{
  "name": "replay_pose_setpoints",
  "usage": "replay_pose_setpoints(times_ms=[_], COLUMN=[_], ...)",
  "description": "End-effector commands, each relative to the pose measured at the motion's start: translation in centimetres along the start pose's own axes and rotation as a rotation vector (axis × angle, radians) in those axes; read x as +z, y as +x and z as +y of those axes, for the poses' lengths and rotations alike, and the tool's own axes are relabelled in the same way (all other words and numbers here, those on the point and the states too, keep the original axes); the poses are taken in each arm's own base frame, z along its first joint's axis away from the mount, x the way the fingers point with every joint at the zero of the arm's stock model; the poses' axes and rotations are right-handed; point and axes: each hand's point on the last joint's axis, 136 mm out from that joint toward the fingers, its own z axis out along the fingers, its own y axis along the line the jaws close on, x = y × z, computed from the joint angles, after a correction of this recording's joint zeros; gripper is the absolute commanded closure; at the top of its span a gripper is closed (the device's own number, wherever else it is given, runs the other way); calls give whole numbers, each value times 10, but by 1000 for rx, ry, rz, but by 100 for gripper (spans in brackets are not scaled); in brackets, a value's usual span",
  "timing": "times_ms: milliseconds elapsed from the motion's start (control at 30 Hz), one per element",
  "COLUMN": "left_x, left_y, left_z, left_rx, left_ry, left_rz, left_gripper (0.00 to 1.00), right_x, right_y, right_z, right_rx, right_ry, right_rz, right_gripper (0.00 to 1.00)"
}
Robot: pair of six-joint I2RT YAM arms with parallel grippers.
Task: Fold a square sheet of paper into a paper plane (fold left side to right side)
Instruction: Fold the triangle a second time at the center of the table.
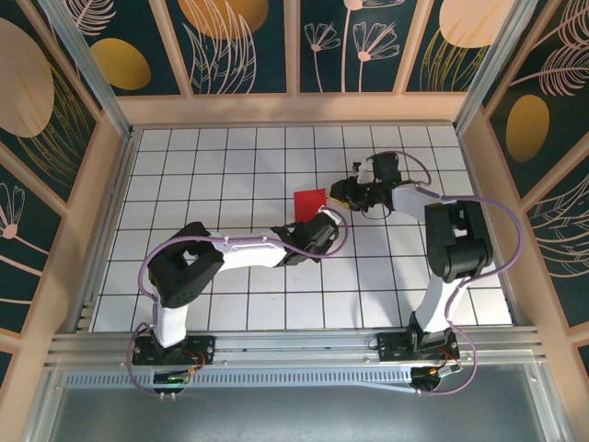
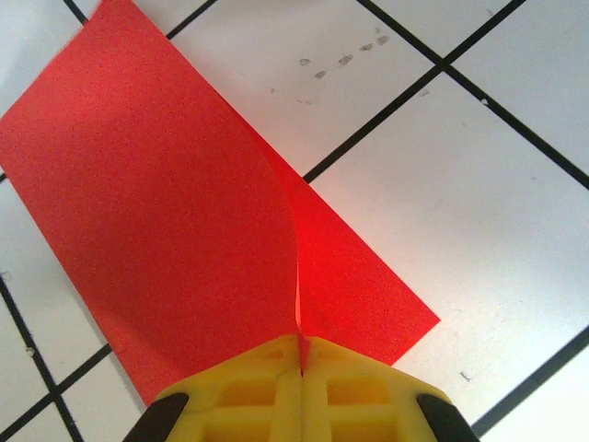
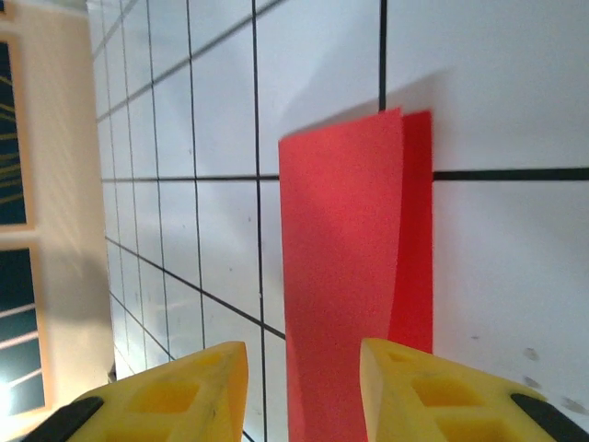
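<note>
The square sheet of paper (image 1: 308,203) is bright red and lies folded over on the white gridded table, near the middle. My left gripper (image 1: 319,217) reaches it from the near side. In the left wrist view its yellow fingers (image 2: 368,391) are shut on the paper's near edge, where the raised upper layer (image 2: 166,212) meets the lower layer (image 2: 354,290). My right gripper (image 1: 343,191) hovers at the paper's right side. Its jaws (image 3: 302,354) stand open, with the red sheet (image 3: 345,276) lying past them and nothing gripped between them.
The table (image 1: 230,304) is walled by wooden panels at the back and both sides. A metal rail (image 1: 294,345) with the arm bases runs along the near edge. Small dark specks (image 2: 345,60) mark the tile beyond the paper.
</note>
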Motion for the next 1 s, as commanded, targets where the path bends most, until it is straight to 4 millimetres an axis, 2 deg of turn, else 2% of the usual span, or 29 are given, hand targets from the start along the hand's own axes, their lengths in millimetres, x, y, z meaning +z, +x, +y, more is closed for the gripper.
replay_pose_setpoints(times_ms=[0,133,233,400,500,633,800,967], left_x=[-10,-12,-13,-9,-7,-5,-1,5], left_y=[-16,-23,-26,-25,-25,-24,-21,-12], left_z=[-2,4,6,2,0,0,2,7], left_rx=[-114,-246,-333,-415,-449,-466,-475,-481], left_ry=[97,216,313,439,483,486,472,437], left_rz=[-34,-36,-37,-14,-2,2,15,36], left_gripper=[100,100,100,100,100,98,99,100], right_x=[-21,-36,-38,-30,-19,-5,12,19], right_y=[-4,3,17,51,71,86,96,101], right_z=[-10,-21,-26,-33,-32,-29,-26,-32], right_rx=[-21,-20,-28,-9,-8,-18,-36,-35], right_ry=[27,42,44,3,-13,-6,16,55], right_rz=[-55,-64,-39,35,84,122,163,193], right_gripper=[62,64,74,100,100,100,100,100])
